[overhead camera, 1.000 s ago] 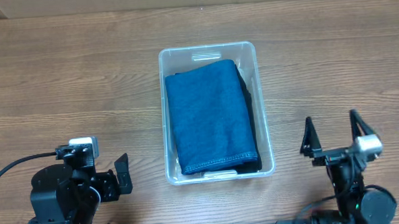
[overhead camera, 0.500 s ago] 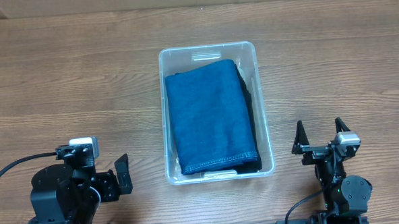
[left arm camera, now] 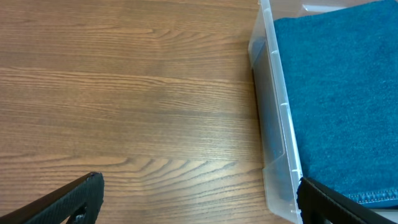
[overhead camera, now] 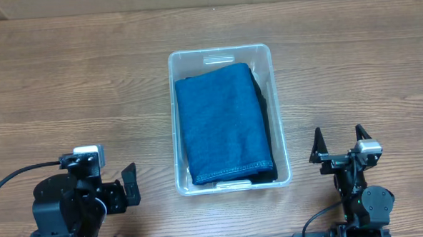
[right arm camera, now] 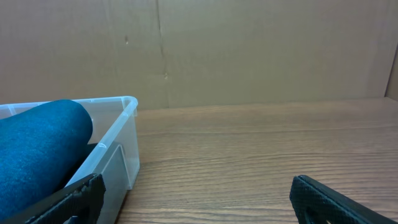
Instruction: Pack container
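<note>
The clear plastic container (overhead camera: 174,120) stands in the middle of the wooden table. A folded blue towel (overhead camera: 222,125) fills it, over a dark item (overhead camera: 268,123) along its right side. My left gripper (overhead camera: 118,187) is open and empty, near-left of the container. In the left wrist view the gripper (left arm camera: 199,205) spans bare wood beside the container wall (left arm camera: 277,124) and the towel (left arm camera: 342,93). My right gripper (overhead camera: 339,147) is open and empty, near-right of the container. The right wrist view shows it (right arm camera: 196,202) low over the table, with the container (right arm camera: 115,143) and towel (right arm camera: 37,143) to its left.
A brown cardboard wall (right arm camera: 249,50) stands along the table's far edge. A black cable (overhead camera: 14,177) runs from the left arm toward the left edge. Bare wood table (overhead camera: 67,82) surrounds the container.
My right gripper has drawn back toward the near edge, lower and slightly left, and has held still for the last half second. The left arm, container and towel have not moved.
</note>
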Controlling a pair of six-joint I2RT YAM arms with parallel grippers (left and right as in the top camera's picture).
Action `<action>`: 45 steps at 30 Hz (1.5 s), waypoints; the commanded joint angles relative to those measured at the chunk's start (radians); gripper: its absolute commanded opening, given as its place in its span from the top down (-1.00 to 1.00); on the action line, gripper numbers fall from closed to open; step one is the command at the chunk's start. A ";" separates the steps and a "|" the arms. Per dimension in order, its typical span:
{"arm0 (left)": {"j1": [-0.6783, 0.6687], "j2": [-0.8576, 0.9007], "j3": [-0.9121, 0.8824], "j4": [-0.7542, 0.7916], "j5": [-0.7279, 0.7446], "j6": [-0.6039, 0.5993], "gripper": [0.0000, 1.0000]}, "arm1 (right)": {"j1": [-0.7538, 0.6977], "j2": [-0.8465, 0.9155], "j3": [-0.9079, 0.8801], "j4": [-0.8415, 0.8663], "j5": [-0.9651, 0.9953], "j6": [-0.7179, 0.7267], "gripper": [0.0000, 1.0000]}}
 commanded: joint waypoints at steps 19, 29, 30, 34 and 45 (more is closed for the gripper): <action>0.005 -0.548 -0.981 1.090 -0.078 0.034 -1.00 | 0.000 -0.008 -0.010 0.003 0.010 -0.002 -1.00; 0.005 -0.548 -0.981 1.090 -0.078 0.034 -1.00 | 0.000 -0.008 -0.010 0.003 0.010 -0.002 -1.00; 0.005 -0.548 -0.981 1.090 -0.078 0.034 -1.00 | 0.000 -0.008 -0.010 0.003 0.010 -0.002 -1.00; 0.005 -0.548 -0.981 1.090 -0.078 0.034 -1.00 | 0.000 -0.008 -0.010 0.003 0.010 -0.002 -1.00; 0.005 -0.548 -0.981 1.090 -0.078 0.034 -1.00 | 0.000 -0.008 -0.010 0.003 0.010 -0.002 -1.00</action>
